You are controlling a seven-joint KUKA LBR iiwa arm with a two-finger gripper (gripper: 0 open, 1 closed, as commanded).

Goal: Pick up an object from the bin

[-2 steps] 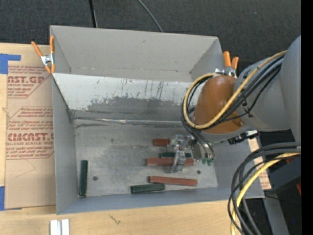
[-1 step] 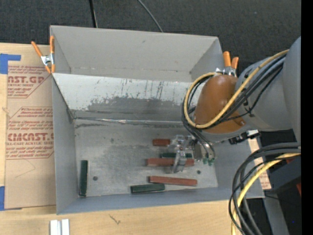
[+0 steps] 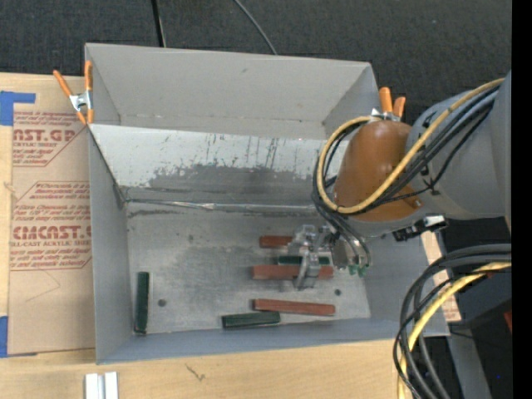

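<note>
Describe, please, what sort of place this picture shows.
Probably a robotics lab: a grey metal bin holds loose brown sticks and dark green sticks, with a cabled robot arm's gripper among them.

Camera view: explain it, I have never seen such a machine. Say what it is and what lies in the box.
It is a grey robot arm with a gripper, reaching in from the right. The camera looks down, somewhat sideways, into a grey metal bin. The gripper is low among short reddish-brown sticks; a longer reddish-brown stick and a dark green stick lie nearer the front wall, another dark green stick at the left. Whether anything is held cannot be told.
</note>
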